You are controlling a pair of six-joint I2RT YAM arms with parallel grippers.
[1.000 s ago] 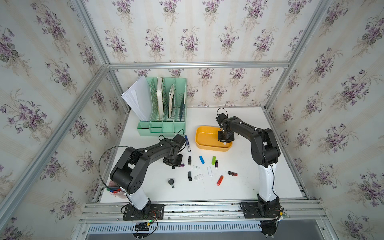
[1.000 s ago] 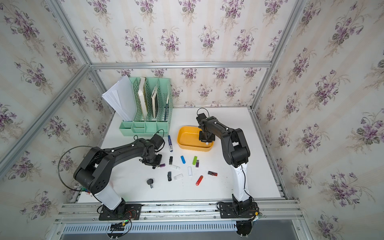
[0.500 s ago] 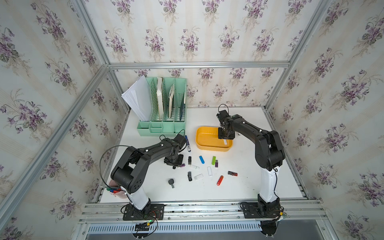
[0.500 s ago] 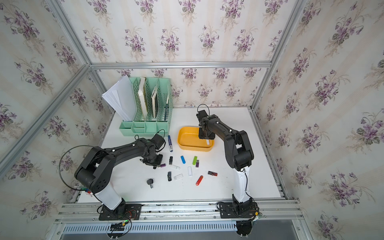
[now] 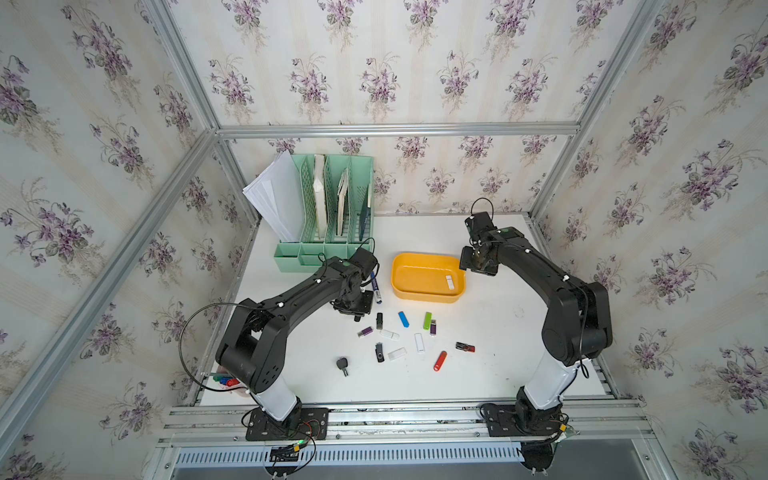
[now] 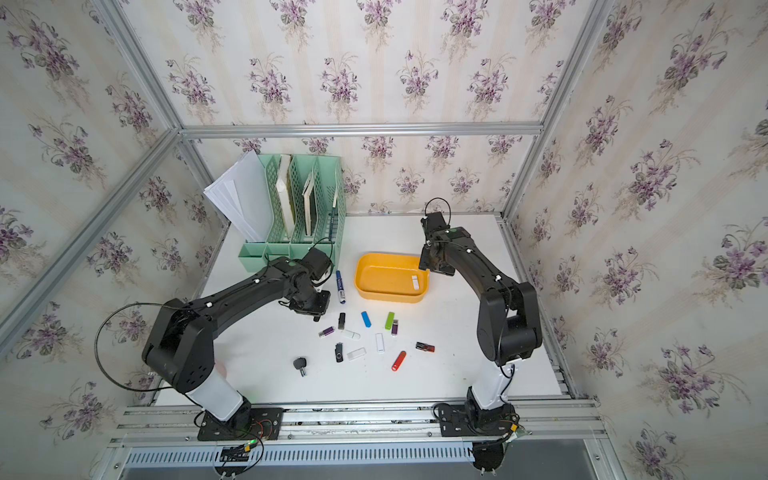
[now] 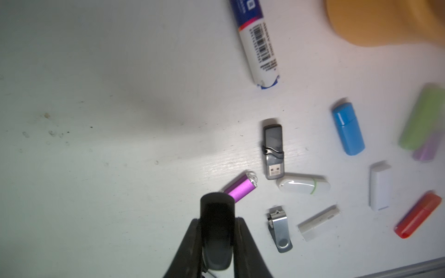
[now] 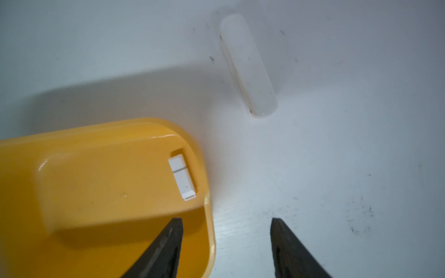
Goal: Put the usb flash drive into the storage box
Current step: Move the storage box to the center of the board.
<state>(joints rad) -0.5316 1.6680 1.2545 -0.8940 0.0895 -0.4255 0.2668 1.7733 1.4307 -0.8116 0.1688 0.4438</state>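
One drive home: the white drive (image 8: 182, 177) lies flat on the floor of the storage box (image 8: 96, 187), against the wall at a rounded corner.
Right claw: the right gripper (image 8: 226, 220) has its jaws apart and empty at the lower edge of the right wrist frame, one finger over the box and the other over the table (image 8: 337, 156).
Left claw: the left gripper (image 7: 218, 221) is clamped on a black drive (image 7: 218, 207) at lower centre of the left wrist frame. It sits left of the box in both top views.
Step in hand: as I read it, carrying the black drive across to the box.
Doing it well: lift clear of the rolled rim and stop over bare floor away from the white drive. Go low before parting the jaws, so the slick shell cannot bounce out. The right arm wants to be clear of the rim.
Box: glossy yellow-orange plastic, shallow, with rounded corners.
White drive: matte rectangular block with a finely ribbed face and one seam.
Black drive: smooth dark shell with a rounded end.
Table: white, scuffed, with a faint grain.
Waiting: more drives at lower centre in a top view, among them a blue drive (image 5: 403, 319) and a red drive (image 5: 440, 360).
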